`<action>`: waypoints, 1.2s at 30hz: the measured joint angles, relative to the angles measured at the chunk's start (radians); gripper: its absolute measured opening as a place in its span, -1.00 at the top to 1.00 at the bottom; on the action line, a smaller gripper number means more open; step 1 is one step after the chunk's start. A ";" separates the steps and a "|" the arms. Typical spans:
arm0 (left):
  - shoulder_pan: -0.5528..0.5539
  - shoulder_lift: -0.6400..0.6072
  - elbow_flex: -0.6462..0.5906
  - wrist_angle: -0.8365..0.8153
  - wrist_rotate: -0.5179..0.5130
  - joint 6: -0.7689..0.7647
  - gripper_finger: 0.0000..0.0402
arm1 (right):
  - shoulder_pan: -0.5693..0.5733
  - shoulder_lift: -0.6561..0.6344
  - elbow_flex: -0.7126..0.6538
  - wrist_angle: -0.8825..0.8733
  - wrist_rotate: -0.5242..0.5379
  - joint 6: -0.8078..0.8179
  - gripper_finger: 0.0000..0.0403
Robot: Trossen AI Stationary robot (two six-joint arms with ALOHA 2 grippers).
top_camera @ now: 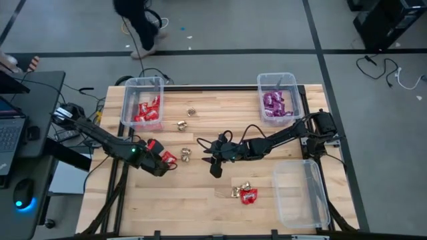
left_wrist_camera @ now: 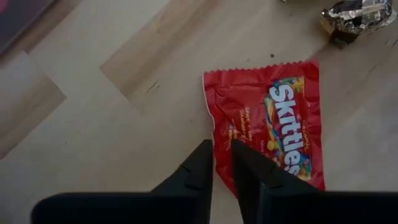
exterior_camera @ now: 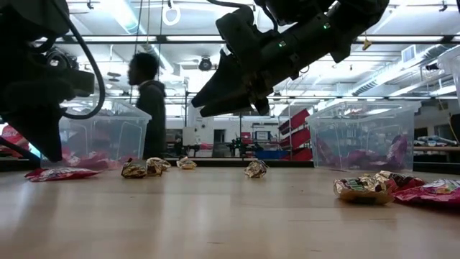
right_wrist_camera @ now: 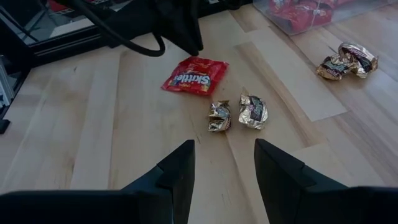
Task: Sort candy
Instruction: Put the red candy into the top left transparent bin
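Fingers (left_wrist_camera: 222, 163) over flat red Skittles packet (left_wrist_camera: 267, 127).

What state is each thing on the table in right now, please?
Left gripper: nearly shut, over a red packet's edge.
Red packet: flat on the table.
Right gripper: open, empty, near two gold pieces.
Left bin: holds red packets.
Far right bin: holds purple packets.
Near right bin: looks empty.

Three clear bins (top_camera: 141, 100), two robot arms (top_camera: 100, 137)
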 joint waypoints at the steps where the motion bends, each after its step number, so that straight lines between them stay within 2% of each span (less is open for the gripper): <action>1: 0.000 0.000 0.000 0.000 0.000 0.000 0.66 | 0.000 0.000 0.000 0.000 0.000 0.000 0.25; 9: 0.000 0.003 -0.015 0.007 -0.001 -0.032 0.38 | 0.000 0.000 0.000 0.000 0.000 -0.001 0.25; 15: 0.000 0.003 -0.049 0.069 0.016 -0.051 0.26 | 0.000 0.000 0.000 0.000 0.000 -0.001 0.25; 31: 0.000 0.002 -0.105 0.132 0.008 -0.073 0.26 | 0.000 0.000 0.000 0.000 0.000 -0.002 0.25; 36: 0.000 0.003 -0.105 0.131 0.009 -0.056 0.39 | 0.000 0.000 0.000 0.000 0.000 -0.002 0.25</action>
